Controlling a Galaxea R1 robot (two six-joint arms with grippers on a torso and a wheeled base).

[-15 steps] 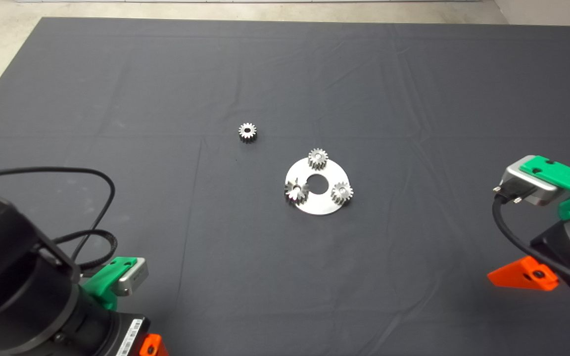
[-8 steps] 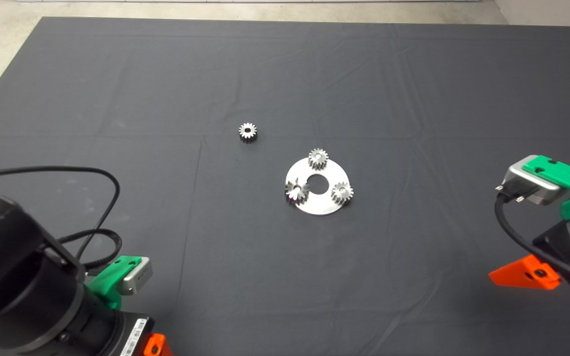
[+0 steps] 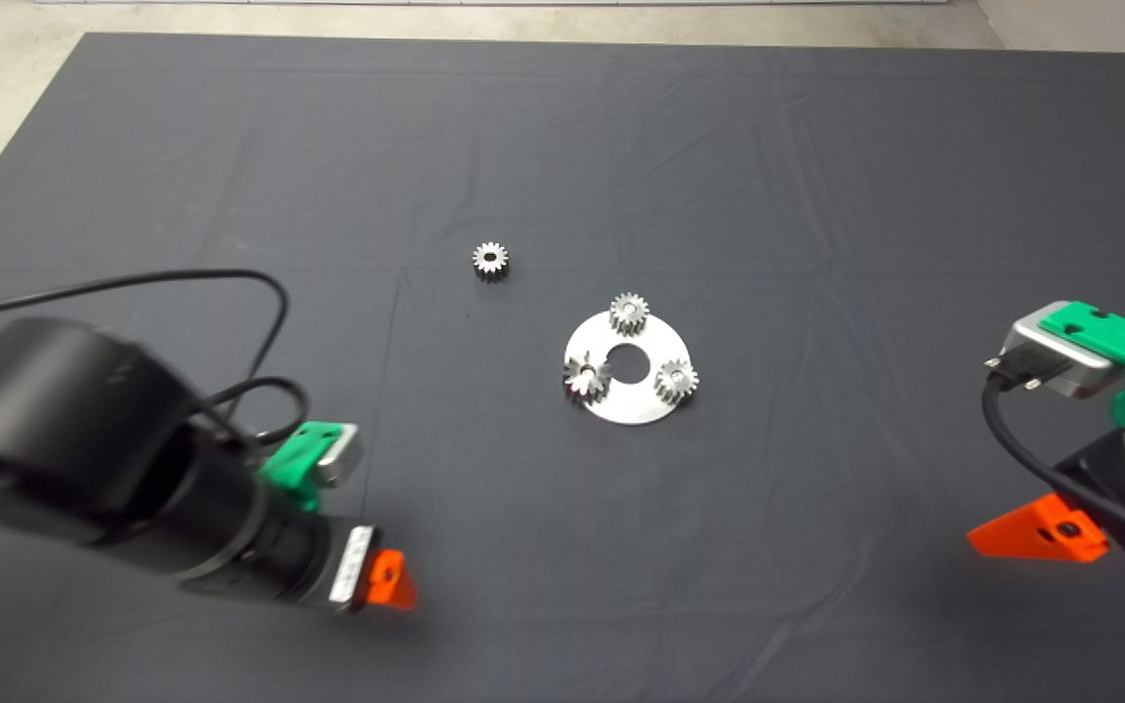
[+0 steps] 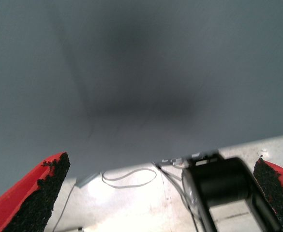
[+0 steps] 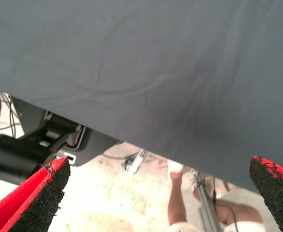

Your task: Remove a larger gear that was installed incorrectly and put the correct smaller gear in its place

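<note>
A round silver plate (image 3: 643,403) lies at the mat's middle with three gears on it. The larger gear (image 3: 586,376), shiny with long pointed teeth, sits on the plate's left side. Two fine-toothed gears (image 3: 629,310) (image 3: 676,379) sit at its far and right sides. The loose smaller gear (image 3: 490,260) lies on the mat up and left of the plate. My left gripper (image 3: 389,581) hangs over the mat's lower left, well short of the plate, its fingers (image 4: 35,195) wide apart and holding nothing. My right gripper (image 3: 1036,535) waits open at the lower right edge.
The dark mat (image 3: 816,195) has shallow wrinkles. The left wrist view looks past the mat's edge to the floor with cables (image 4: 129,178). In the right wrist view a person's leg (image 5: 177,203) and robot base parts (image 5: 30,150) show beyond the mat.
My left arm has swung right and up from the lower left corner onto the mat, toward the plate. The right arm has barely shifted. The gears and plate stay put.
</note>
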